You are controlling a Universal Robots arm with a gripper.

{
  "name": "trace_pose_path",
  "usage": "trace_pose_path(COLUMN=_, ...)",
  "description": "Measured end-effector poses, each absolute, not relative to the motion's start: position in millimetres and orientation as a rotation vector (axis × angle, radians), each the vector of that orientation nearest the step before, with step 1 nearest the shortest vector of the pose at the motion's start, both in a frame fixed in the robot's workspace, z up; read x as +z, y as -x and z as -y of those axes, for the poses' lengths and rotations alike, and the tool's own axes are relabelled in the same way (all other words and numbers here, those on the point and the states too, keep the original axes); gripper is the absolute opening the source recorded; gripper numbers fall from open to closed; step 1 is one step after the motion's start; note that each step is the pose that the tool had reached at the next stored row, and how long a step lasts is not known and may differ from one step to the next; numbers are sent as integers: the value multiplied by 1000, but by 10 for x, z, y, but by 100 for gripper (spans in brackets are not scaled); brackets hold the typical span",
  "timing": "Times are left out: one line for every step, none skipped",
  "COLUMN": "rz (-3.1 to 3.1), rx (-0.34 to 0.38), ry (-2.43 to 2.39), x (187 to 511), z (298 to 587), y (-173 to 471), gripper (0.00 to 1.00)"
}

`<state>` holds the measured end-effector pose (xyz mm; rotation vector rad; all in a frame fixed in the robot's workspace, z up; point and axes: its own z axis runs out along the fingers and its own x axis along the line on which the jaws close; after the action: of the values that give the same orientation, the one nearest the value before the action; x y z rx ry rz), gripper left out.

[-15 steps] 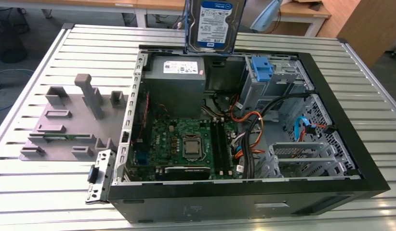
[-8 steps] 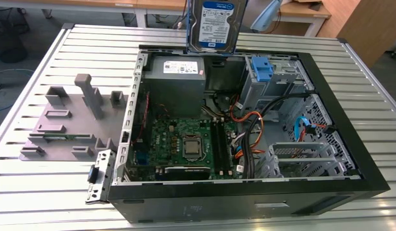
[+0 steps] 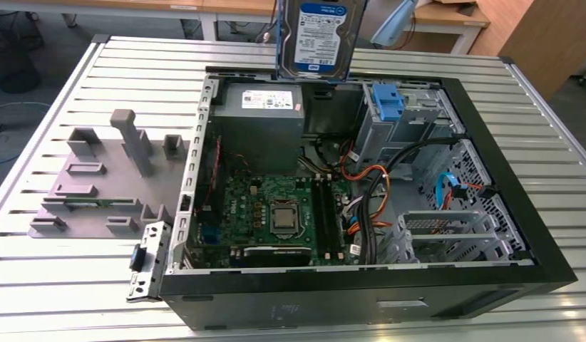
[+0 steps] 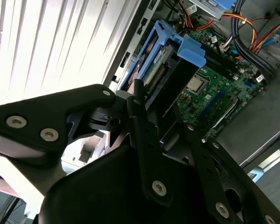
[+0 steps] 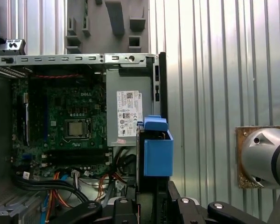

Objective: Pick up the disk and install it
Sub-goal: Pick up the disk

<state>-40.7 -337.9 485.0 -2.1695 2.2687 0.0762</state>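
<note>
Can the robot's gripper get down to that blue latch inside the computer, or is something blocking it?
Probably yes. The computer case is open on top and nothing covers the blue latch. But the gripper is shut on the disk, so the disk would get there first.

The gripper (image 4: pixel 155 105) is matte black: angular link plates (image 4: pixel 51 116) fastened with round silver screw heads (image 4: pixel 16 122), on a smooth black housing (image 4: pixel 107 186). In the first wrist view the arm joint (image 5: pixel 265 158) is rounded and silver-grey, with a dark band (image 5: pixel 279 161) and one recessed screw (image 5: pixel 257 139).

Silver, blue-framed disk (image 3: pixel 320 39); green motherboard (image 3: pixel 264 206)
</note>
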Motion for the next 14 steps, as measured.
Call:
trace_pose_path(rz=-2269, rx=76, ry=2170, x=4850, z=3389, y=407, gripper=35)
trace_pose_path(rz=-2269, rx=76, ry=2170, x=4850, z=3400, y=407, gripper=35)
trace_pose_path(rz=-2269, rx=75, ry=2170, x=4849, z=3411, y=407, gripper=35)
trace_pose_path(rz=-2269, rx=75, ry=2170, x=4850, z=3425, y=406, gripper=35)
trace_pose_path(rz=-2269, rx=75, ry=2170, x=4849, z=3440, y=405, gripper=35)
trace_pose_path(rz=-2269, rx=74, ry=2170, x=4849, z=3457, y=405, gripper=35)
trace_pose_path(rz=-2270, rx=74, ry=2170, x=4850, z=3475, y=404, gripper=35)
trace_pose_path(rz=-2270, rx=74, ry=2171, x=4850, z=3495, y=403, gripper=35)
trace_pose_path(rz=-2270, rx=73, ry=2171, x=4850, z=3517, y=402, gripper=35)
trace_pose_path(rz=-2270, rx=73, ry=2171, x=4849, z=3541, y=401, gripper=35)
trace_pose_path(rz=-2271, rx=72, ry=2171, x=4849, z=3566, y=399, gripper=35)
trace_pose_path(rz=-2271, rx=72, ry=2171, x=4850, z=3591, y=398, gripper=35)
trace_pose_path(rz=-2271, rx=71, ry=2172, x=4850, z=3616, y=397, gripper=35)
trace_pose_path(rz=-2271, rx=71, ry=2172, x=4849, z=3642, y=395, gripper=35)
